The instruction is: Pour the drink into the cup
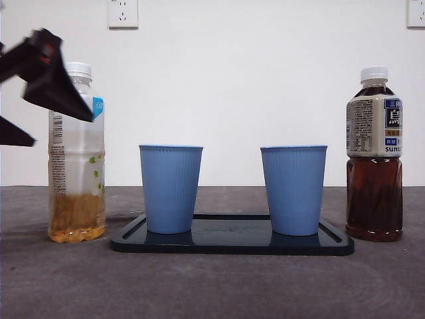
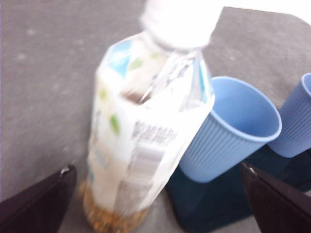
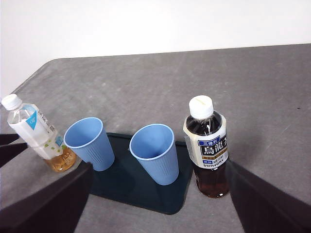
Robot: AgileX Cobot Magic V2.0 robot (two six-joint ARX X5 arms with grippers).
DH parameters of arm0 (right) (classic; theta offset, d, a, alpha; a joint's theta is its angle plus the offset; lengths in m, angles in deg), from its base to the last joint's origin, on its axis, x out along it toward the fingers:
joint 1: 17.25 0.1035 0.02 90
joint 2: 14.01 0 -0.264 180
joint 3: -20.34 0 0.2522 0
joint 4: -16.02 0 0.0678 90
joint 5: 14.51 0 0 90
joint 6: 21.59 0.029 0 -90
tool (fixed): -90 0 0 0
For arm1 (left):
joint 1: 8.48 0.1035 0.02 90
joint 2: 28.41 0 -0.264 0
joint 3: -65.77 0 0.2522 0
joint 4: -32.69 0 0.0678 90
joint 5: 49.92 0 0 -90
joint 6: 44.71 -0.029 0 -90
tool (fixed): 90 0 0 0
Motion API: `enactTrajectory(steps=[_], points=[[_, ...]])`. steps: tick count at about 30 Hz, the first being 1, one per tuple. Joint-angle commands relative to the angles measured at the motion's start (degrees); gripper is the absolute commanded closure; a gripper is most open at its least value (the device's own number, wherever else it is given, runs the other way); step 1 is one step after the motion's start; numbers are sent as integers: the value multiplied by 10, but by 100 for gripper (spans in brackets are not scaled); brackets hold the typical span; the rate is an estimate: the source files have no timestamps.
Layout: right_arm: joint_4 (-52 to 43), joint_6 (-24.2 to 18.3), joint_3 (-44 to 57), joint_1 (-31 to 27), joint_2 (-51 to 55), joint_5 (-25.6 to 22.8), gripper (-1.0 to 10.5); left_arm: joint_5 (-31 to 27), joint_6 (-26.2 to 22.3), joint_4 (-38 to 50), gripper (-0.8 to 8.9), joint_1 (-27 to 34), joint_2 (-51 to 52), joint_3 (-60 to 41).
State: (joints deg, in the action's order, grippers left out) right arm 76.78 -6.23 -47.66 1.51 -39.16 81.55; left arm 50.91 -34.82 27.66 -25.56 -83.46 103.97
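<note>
A clear bottle with a white cap and a little pale tea stands left of the tray. My left gripper comes in from the upper left, open, with its jaws still short of this bottle, not closed on it. Two blue cups stand upright on a dark tray. A dark tea bottle, capped, stands right of the tray. My right gripper is open and empty, high above the dark bottle and the cups.
The grey table runs to a white wall with sockets. The nearer cup stands close beside the pale bottle in the left wrist view.
</note>
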Motion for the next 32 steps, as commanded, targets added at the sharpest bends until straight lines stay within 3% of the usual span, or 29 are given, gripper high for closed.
enactTrajectory(steps=[1,17,26,32], points=[[-2,-4,-10,3,-2,2,511,0,-18,45,290,-3,-43,-1],[-2,-4,-10,3,-2,6,511,-16,-58,254,293,-3,-223,-1],[-2,-4,-10,3,-2,6,511,-19,-58,295,572,-3,-265,-1],[-2,-5,-10,3,-2,6,511,-19,-58,300,605,-5,-251,-1]])
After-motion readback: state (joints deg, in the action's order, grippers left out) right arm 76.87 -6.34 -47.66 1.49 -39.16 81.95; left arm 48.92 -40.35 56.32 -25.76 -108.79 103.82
